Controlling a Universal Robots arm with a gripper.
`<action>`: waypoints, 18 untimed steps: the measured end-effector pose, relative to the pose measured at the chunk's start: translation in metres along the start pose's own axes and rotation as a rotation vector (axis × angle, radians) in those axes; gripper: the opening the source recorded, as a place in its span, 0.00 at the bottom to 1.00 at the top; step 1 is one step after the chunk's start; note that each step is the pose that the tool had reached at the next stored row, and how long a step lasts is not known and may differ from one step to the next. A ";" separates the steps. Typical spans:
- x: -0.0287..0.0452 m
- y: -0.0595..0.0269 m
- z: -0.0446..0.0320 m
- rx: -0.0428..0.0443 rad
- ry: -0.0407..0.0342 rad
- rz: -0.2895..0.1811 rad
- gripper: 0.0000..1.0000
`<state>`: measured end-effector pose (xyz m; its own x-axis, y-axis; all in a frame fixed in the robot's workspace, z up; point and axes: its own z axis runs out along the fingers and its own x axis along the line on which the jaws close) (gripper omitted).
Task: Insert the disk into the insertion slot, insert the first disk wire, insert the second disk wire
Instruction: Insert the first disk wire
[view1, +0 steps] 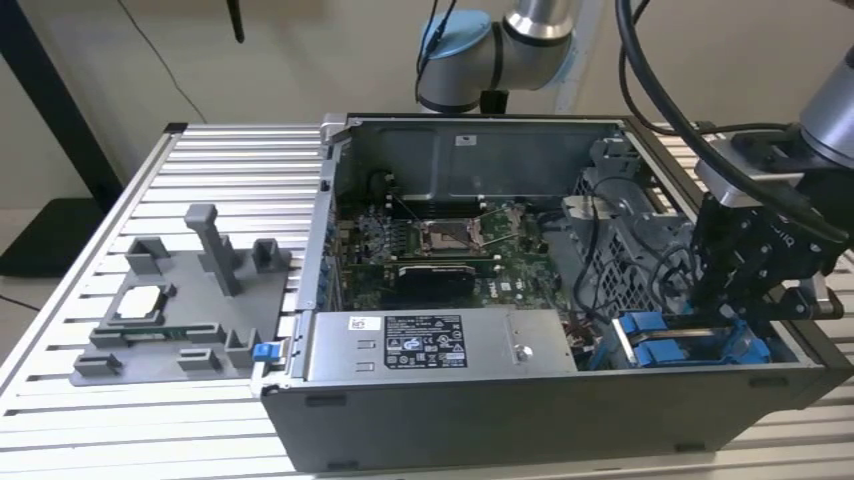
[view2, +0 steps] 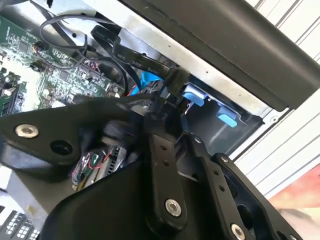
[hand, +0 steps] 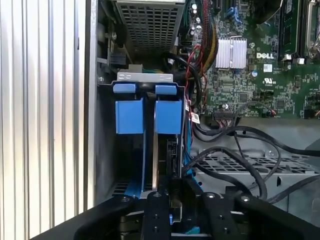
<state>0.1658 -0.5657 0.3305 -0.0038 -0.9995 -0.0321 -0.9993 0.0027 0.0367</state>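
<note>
Here two blue carrier handles (hand: 129, 116) fill the insertion slot (hand: 145, 76); black cables (hand: 215, 134) crowd the gripper (hand: 180, 194), and I cannot tell its grip.

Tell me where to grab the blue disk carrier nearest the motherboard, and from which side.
Probably the wide blue handle end. The rest of the carrier sits edge-on, deep in the grey bay, with black wires crowding alongside. Come straight in through the case's open side and grip across the handle's width.
</note>
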 end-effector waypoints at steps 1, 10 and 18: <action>-0.0001 0.0001 -0.0015 -0.0001 -0.0006 0.000 1.00; -0.0005 0.0006 -0.0156 0.0000 0.0000 0.000 1.00; -0.0006 0.0007 -0.0176 0.0000 0.0002 0.000 1.00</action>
<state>0.1657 -0.5657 0.3481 -0.0039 -0.9995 -0.0319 -0.9993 0.0027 0.0368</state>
